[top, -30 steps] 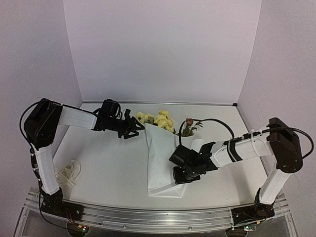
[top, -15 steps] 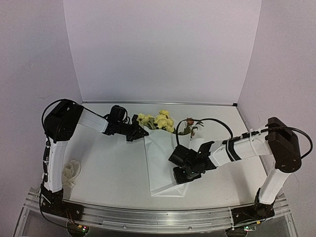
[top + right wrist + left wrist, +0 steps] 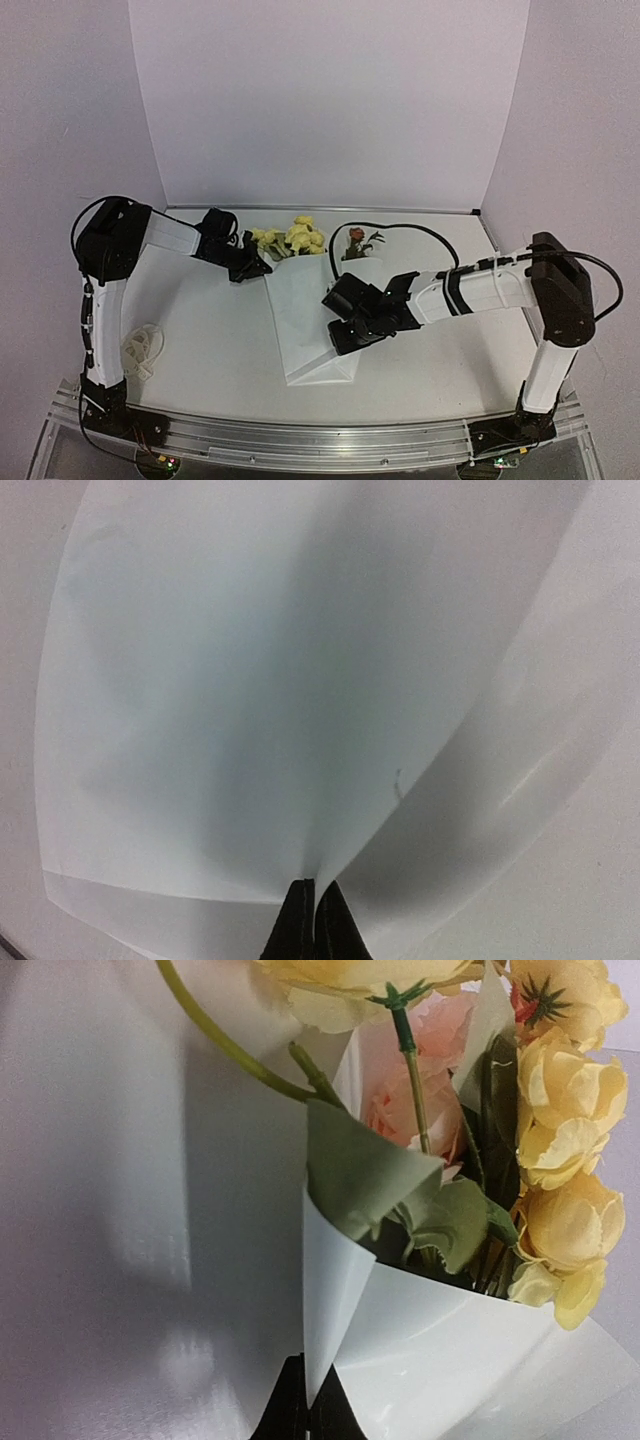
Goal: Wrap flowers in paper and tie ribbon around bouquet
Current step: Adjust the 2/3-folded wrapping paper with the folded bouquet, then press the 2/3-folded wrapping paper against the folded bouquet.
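Observation:
The bouquet lies on the table, its white paper (image 3: 300, 320) folded into a cone around the flowers (image 3: 290, 238). The yellow heads and one orange-brown bloom (image 3: 357, 235) poke out at the far end. My left gripper (image 3: 255, 268) is shut on the paper's upper left corner. In the left wrist view that corner (image 3: 325, 1290) runs down between the black fingers (image 3: 285, 1415), with the flowers (image 3: 565, 1150) close above. My right gripper (image 3: 340, 335) is shut on the cone's right edge lower down. The right wrist view shows the paper (image 3: 300, 680) pinched at the gripper (image 3: 315, 915). The ribbon (image 3: 143, 347) lies in a loose heap at the near left.
A black cable (image 3: 400, 228) arcs over the table behind the right arm. White walls close the table at the back and both sides. The left arm's upright link (image 3: 100, 330) stands right beside the ribbon heap.
My left gripper has gone from open to shut on the paper's corner. The bouquet and both grippers have shifted left.

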